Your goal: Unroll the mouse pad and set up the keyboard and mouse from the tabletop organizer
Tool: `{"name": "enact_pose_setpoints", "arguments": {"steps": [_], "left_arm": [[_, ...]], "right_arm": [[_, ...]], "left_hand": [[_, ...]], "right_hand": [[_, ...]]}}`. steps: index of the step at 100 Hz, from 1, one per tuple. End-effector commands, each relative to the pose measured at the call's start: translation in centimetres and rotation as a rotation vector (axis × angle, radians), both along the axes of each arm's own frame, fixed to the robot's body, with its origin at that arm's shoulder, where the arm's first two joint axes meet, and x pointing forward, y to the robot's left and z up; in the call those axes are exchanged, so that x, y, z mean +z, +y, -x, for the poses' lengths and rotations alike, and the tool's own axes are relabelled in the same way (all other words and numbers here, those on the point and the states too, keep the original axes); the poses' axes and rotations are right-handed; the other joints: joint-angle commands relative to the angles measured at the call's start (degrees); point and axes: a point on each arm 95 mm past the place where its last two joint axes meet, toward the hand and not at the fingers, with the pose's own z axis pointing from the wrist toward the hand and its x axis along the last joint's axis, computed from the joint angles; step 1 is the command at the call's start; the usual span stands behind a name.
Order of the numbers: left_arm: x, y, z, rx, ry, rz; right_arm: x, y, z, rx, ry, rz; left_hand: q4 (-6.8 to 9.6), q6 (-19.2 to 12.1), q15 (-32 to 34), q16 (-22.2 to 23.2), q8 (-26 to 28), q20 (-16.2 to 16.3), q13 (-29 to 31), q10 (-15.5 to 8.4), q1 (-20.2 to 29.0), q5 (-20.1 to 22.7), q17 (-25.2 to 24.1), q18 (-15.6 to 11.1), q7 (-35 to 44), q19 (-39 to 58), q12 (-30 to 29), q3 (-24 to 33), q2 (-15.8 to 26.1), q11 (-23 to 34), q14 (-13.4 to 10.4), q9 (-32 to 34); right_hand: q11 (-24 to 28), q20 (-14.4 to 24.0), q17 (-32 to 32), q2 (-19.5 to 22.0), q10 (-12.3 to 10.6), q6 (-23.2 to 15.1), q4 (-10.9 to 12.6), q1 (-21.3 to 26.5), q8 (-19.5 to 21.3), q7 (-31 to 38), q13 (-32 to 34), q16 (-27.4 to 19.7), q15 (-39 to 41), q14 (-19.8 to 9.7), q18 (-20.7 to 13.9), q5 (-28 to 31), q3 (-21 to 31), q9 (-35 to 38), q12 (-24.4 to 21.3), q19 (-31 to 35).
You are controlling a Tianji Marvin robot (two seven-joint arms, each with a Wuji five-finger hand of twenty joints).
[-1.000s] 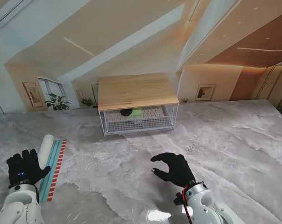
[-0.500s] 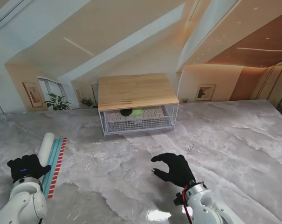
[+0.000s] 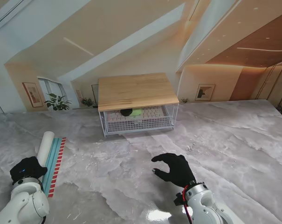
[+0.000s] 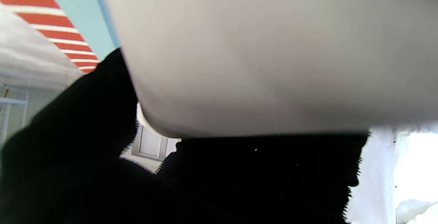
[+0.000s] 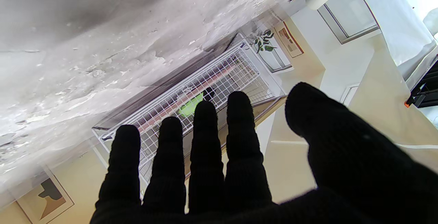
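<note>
Over the last second the left hand (image 3: 28, 169) had drawn back toward me and curled down over the near end of the rolled mouse pad (image 3: 45, 147), where before it had lain flat and spread beside it; the right hand (image 3: 174, 169) had not shifted. The marble-patterned tabletop (image 3: 234, 140), grey-white, veined and glossy, took up most of the stand's view. At its far middle stood the tabletop organizer (image 3: 137, 103), a white wire-mesh basket under a flat pale wooden top, well apart from both hands. Through the mesh showed a keyboard (image 3: 152, 112) with pale pinkish keys and, lying on its left part, a rounded mouse (image 3: 131, 112), part black and part bright green. The mouse pad lay on the left of the table as a smooth off-white cylinder, with a narrow strip already flat beside it, light blue with a red-and-white striped edge (image 3: 59, 161). In the left wrist view the roll (image 4: 273, 53) filled the frame as a matte grey-white curve, with black knitted fingers (image 4: 85, 114) pressed against it, though whether they truly gripped it I could not tell. The right hand, in its black knitted glove, hovered over bare marble, fingers (image 5: 205, 148) apart and lightly bent, holding nothing.
</note>
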Motion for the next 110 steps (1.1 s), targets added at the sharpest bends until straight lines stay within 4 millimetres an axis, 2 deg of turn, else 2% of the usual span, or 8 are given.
{"name": "enact_pose_setpoints", "arguments": {"steps": [1,20,28,60,88,110], "left_arm": [[-0.7,-0.3,0.7,-0.020,0.016,0.036],[0.4,-0.2,1.5,-0.073,-0.085,0.101],[1.0,-0.4,1.9,-0.091,-0.136,0.138],[4.3,-1.7,5.0,-0.217,-0.291,0.282],[6.4,-4.6,8.7,-0.367,-0.367,0.472],[7.4,-7.5,10.5,-0.470,-0.401,0.609]], "right_arm": [[-0.3,0.3,0.4,0.009,0.014,-0.001],[-0.3,0.3,0.4,0.004,0.009,-0.007],[-0.3,0.2,0.5,0.001,0.007,-0.009],[-0.2,0.0,0.6,-0.012,0.012,-0.037],[-0.6,0.6,0.9,-0.001,0.054,-0.075],[-1.3,1.6,1.0,0.009,0.147,-0.176]], "left_hand": [[1.95,-3.42,1.72,1.18,0.05,-1.88,3.26,1.13,7.08,4.38,3.90,1.28,8.78,2.79,1.51,8.62,-3.40,1.26,4.06,3.73],[5.84,-3.98,3.21,3.15,0.84,-3.44,6.36,1.04,4.95,4.64,6.62,2.36,13.35,5.23,4.65,13.06,-5.77,3.41,3.35,6.08],[6.38,-3.81,3.28,3.40,0.75,-3.64,6.81,1.13,4.90,4.82,6.99,2.75,13.72,5.53,4.98,13.56,-6.17,3.44,3.42,6.50],[6.50,-3.95,3.48,3.96,0.61,-3.76,6.79,1.11,4.88,4.62,6.68,2.71,14.12,6.30,5.63,13.72,-5.87,3.45,3.46,6.54],[6.03,-3.90,3.55,4.28,0.62,-3.70,6.37,1.28,5.02,4.31,6.11,2.63,14.06,6.51,5.90,13.15,-5.40,3.36,3.53,6.24],[6.09,-3.86,3.74,4.49,0.71,-3.61,6.59,1.15,5.08,4.27,6.41,2.71,14.14,6.80,6.11,13.15,-5.25,3.43,3.44,6.30]], "right_hand": [[-0.61,1.02,-0.61,1.26,0.28,-1.33,0.19,-1.14,0.25,0.05,0.52,-0.10,-0.53,-0.16,0.34,0.05,-1.08,0.12,-0.85,-0.77],[-0.51,1.03,-0.61,1.19,0.23,-0.96,0.18,-1.20,0.20,-0.03,-0.02,-0.13,-0.64,-0.34,0.32,0.00,-1.04,0.10,-0.80,-0.78],[-0.48,1.02,-0.61,1.15,0.28,-0.95,0.18,-1.23,0.17,-0.07,-0.11,-0.13,-0.65,-0.32,0.27,-0.04,-1.02,0.07,-0.79,-0.79],[-0.26,1.10,-0.29,1.13,0.46,1.21,0.17,-1.22,-0.18,-0.71,0.06,-0.03,-0.40,0.12,0.15,-0.92,-0.83,-0.22,-0.67,-0.65],[0.18,1.27,0.63,1.06,3.10,4.44,0.06,-1.95,-0.54,-1.17,0.75,0.02,-0.15,2.52,0.63,-0.39,-0.89,0.04,-0.52,-0.16],[-0.05,1.57,2.03,1.45,4.82,5.48,-0.35,-4.14,-0.88,-1.96,2.01,0.05,0.07,4.53,1.44,-0.36,-2.23,0.60,-0.69,0.66]]}}
